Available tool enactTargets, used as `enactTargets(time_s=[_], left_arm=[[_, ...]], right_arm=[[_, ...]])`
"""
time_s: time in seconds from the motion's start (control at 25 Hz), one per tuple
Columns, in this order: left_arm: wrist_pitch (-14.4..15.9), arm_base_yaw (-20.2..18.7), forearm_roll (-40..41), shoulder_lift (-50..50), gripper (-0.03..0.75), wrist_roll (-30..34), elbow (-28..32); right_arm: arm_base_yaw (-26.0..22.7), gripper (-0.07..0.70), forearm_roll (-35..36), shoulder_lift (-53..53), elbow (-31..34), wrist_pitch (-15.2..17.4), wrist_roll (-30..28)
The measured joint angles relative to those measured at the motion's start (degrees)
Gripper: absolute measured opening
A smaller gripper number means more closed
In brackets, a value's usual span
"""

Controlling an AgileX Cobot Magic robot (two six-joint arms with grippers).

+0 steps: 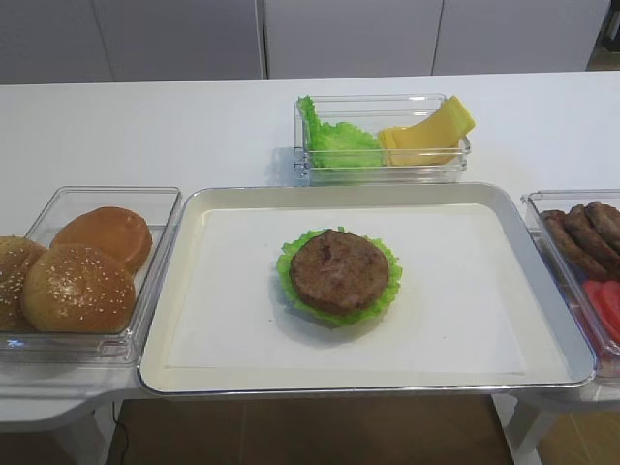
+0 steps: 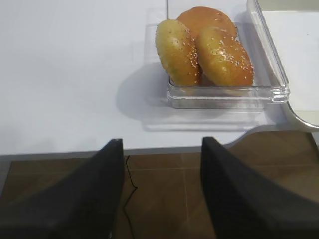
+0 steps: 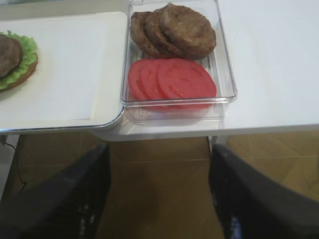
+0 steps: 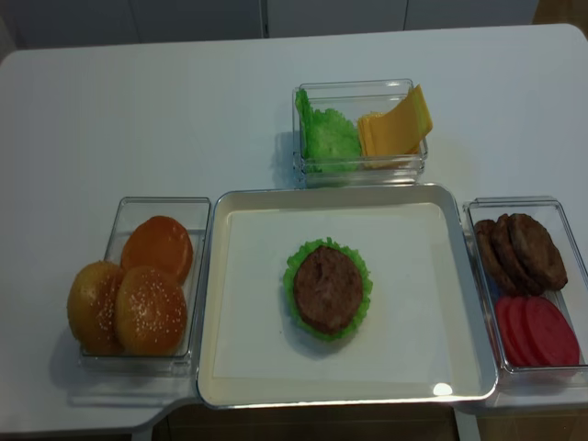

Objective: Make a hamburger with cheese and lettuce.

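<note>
White table holds the tray (image 1: pixel 174 291); hamburger (image 1: pixel 339 274) stands at patty on lettuce; cheese (image 1: pixel 426 136) seems next; both grippers (image 3: pixel 159 199) (image 2: pixel 162 194) hang apart, empty.

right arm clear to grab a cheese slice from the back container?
Probably yes. The right pincer is open and empty, back off the table edge. The cheese stands propped in its clear container behind the tray, nothing covering it, though the lettuce sits close beside.

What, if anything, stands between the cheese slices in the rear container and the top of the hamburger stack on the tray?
Nothing visible does. The cheese leans in the clear container behind the tray; bare tray lies between it and the hamburger, whose patty top is uncovered.
</note>
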Motion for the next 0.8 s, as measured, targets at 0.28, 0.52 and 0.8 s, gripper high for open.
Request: enactTargets(time_s=[0.28, 0.52, 0.8], left_arm=[[0.00, 0.00, 0.00, 0.00, 0.370, 0.00, 0.00], [0.00, 0.00, 0.00, 0.00, 0.370, 0.00, 0.00], [0.00, 0.00, 0.00, 0.00, 0.370, 0.00, 0.00]], right_arm=[[0.00, 0.468, 0.12, 0.00, 2.91, -4.41, -0.13], [0.00, 0.468, 0.12, 0.00, 4.44, -6.44, -1.44], [0.00, 0.468, 0.12, 0.00, 4.45, -6.83, -1.67]])
